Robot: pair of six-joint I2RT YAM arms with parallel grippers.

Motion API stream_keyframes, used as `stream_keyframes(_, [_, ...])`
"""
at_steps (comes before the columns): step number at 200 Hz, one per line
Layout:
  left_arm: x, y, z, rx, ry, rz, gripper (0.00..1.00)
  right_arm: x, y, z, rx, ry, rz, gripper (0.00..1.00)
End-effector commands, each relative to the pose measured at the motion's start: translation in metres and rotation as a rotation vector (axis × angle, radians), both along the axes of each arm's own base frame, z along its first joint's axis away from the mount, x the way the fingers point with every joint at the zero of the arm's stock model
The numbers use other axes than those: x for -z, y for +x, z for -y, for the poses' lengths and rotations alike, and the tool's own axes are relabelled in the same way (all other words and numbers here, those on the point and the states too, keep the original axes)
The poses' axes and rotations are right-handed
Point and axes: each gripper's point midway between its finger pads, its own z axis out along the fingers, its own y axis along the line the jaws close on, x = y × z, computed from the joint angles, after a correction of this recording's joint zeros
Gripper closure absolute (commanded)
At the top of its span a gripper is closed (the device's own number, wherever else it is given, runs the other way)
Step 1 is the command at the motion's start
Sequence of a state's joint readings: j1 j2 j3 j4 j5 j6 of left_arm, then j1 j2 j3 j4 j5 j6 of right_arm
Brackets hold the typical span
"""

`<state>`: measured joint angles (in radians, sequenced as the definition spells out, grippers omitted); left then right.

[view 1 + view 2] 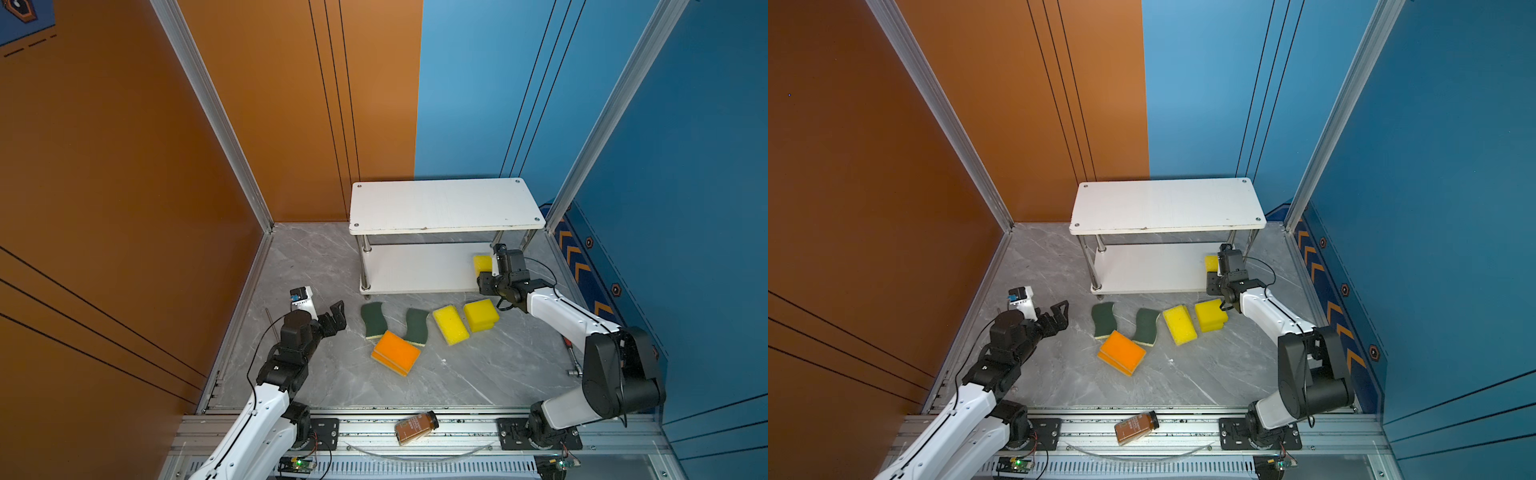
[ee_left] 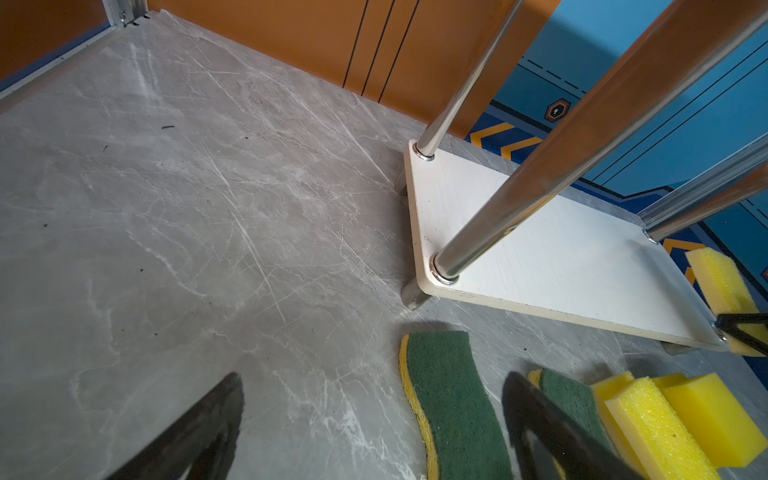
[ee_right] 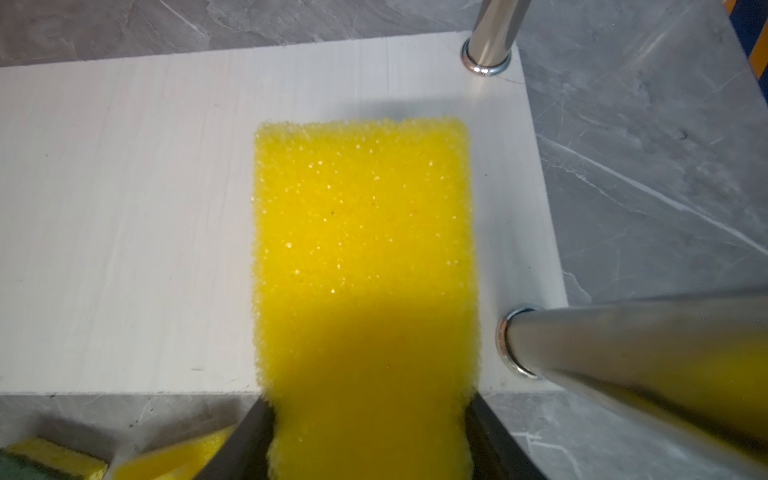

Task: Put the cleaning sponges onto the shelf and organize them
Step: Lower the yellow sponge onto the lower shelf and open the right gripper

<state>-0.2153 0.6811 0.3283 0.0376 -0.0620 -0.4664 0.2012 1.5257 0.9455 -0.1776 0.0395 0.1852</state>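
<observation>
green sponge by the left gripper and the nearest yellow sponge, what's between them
The other wavy green sponge, shown in both top views.

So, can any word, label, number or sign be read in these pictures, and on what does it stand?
On the brown bottle: a label, too small and blurred to read.
On the blue wall: no words, only orange chevrons and hexagon marks.
On the sponges and the shelf: no text.
</observation>
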Motion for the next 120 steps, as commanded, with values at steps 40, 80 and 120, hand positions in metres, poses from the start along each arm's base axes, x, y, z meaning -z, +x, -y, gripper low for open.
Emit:
stream_keyframes(40, [0.002, 0.000, -0.002, -0.007, -0.018, -0.017, 0.02, -0.009, 0.019, -0.005, -0.029, 0.009, 0.048, 0.44])
stream_keyframes(80, [0.003, 0.000, -0.002, -0.008, -0.021, -0.021, 0.02, -0.009, 0.024, -0.007, -0.021, 0.017, 0.057, 0.43])
stream_keyframes(120, [0.004, 0.000, -0.001, -0.006, -0.020, -0.024, 0.02, 0.002, 0.027, -0.009, -0.015, 0.005, 0.038, 0.43])
